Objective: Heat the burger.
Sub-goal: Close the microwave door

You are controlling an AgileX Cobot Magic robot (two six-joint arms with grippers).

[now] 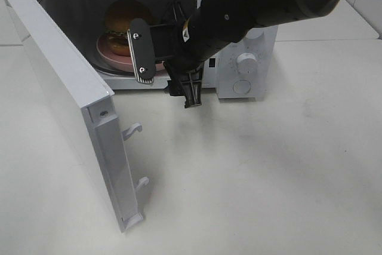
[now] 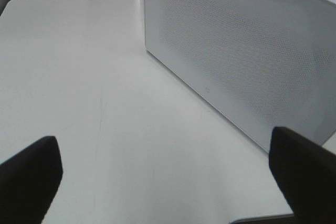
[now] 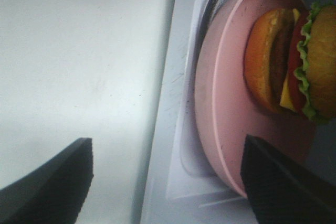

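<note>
Our right gripper [image 1: 167, 73] hangs at the mouth of the open microwave [image 1: 248, 64], jaws apart and holding nothing. The burger [image 3: 294, 66] sits upright on its pink plate [image 3: 220, 119] inside the cavity, just ahead of those fingertips. It is round, with no long axis. Our left gripper [image 2: 168, 177], also wide apart and empty, faces the outer side of the swung-out door [image 2: 236, 51], so we judge it the nearer one for closing. No writing is legible.

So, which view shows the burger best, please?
Right wrist view: the burger sits close up on the pink plate, layers visible. Exterior high shows it small, partly behind the right gripper; left wrist misses it.
</note>
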